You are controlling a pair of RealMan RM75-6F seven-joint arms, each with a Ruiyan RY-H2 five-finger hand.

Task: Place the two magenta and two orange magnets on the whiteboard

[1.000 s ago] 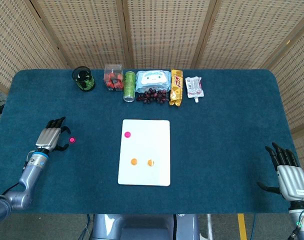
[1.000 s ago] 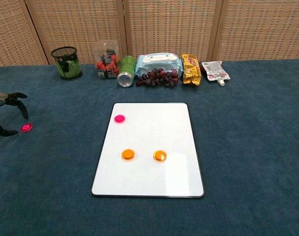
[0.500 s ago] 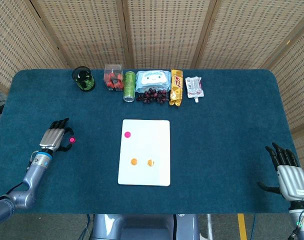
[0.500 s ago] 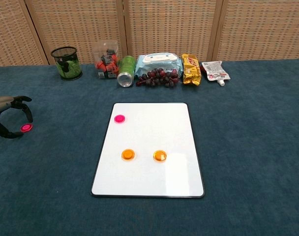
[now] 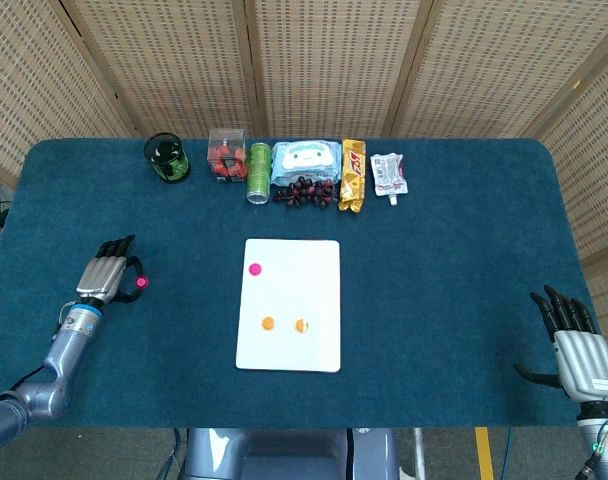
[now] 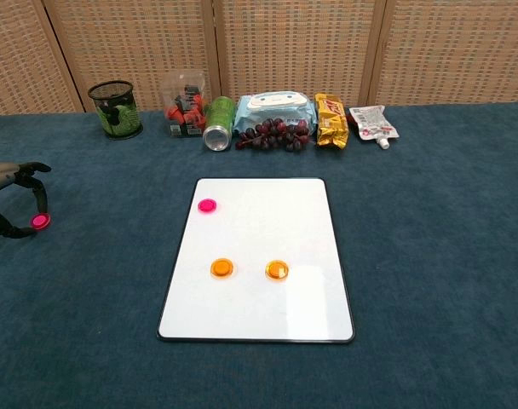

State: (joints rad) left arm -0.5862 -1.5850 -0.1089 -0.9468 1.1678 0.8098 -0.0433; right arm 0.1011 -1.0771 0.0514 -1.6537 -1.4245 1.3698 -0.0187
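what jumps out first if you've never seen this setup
The white whiteboard mid-table on blue cloth, carrying one magenta magnet and two orange magnets. Far left, the left hand pinches a second magenta magnet. A row of snacks lines the back edge.

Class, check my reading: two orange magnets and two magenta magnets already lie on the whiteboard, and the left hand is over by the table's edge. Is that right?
Not quite. The whiteboard carries two orange magnets but only one magenta magnet. The chest view shows the second magenta magnet off the board, at the left hand near the table's edge.
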